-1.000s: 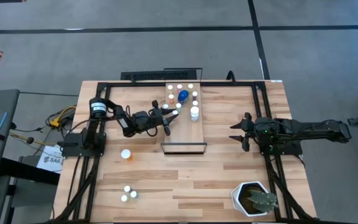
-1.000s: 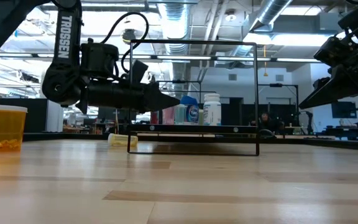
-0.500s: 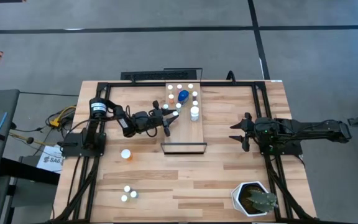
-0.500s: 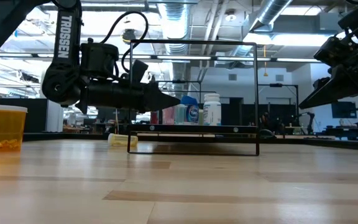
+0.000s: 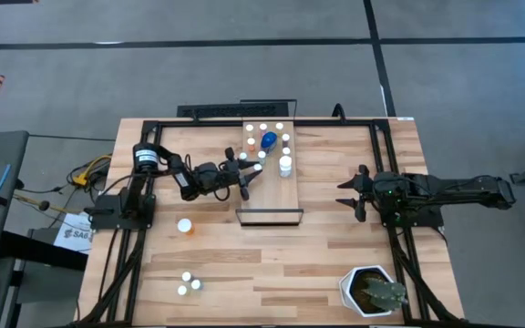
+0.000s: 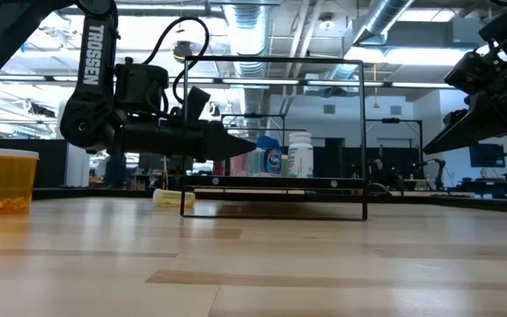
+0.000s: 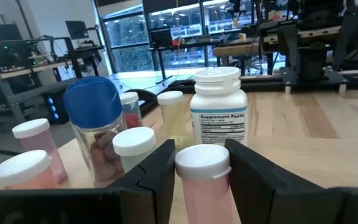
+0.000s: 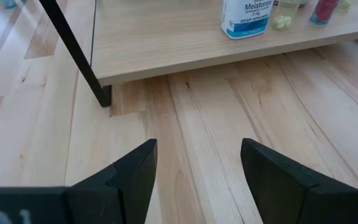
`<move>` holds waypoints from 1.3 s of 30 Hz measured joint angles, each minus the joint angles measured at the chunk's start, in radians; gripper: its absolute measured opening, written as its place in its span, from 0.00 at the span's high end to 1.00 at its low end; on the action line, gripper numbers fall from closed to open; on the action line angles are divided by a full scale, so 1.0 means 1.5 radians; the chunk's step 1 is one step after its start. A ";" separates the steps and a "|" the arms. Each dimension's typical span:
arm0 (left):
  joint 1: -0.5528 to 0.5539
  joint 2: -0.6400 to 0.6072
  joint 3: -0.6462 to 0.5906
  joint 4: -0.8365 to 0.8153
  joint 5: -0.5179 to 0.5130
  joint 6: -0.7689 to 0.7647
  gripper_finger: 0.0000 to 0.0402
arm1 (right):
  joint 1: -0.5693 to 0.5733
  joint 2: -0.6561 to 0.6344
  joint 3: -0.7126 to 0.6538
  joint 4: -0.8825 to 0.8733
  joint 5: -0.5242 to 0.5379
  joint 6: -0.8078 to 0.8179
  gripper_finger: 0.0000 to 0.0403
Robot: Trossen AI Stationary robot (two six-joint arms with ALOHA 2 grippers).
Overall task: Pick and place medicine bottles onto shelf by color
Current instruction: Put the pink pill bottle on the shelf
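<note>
The shelf (image 5: 272,196) is a light-wood board in a black wire frame, lying at the table's middle. Several white-capped bottles, a blue one (image 5: 269,140) and a white labelled one (image 5: 285,165) stand on its far half. My left gripper (image 5: 245,175) is at the shelf's left edge, shut on a pink white-capped bottle (image 7: 202,180). The blue bottle (image 7: 94,109) and the labelled bottle (image 7: 217,106) stand just beyond it. My right gripper (image 5: 349,193) is open and empty to the right of the shelf, above bare table (image 8: 197,162). My left gripper pinches the pink bottle's white cap and upper body (image 7: 202,163) between its two fingers (image 7: 159,169). The fingers come level from the table's left side. The bottle stands upright between them; its bottom is out of the picture, so whether it rests on the shelf does not show.
An orange bottle (image 5: 184,225) stands on the table near the left arm's base, and three small white-capped bottles (image 5: 188,282) stand near the front left. A yellowish bottle (image 6: 172,199) lies by the shelf's frame. A white plant pot (image 5: 372,292) stands at the front right.
</note>
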 joint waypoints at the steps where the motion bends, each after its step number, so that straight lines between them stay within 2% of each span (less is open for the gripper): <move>1: 0.000 0.004 0.000 0.003 0.000 0.002 0.71 | 0.000 0.000 0.000 0.000 0.000 0.000 0.37; 39: 0.000 0.010 -0.020 -0.004 0.000 -0.044 0.69 | 0.000 0.000 0.000 0.000 0.000 0.000 0.37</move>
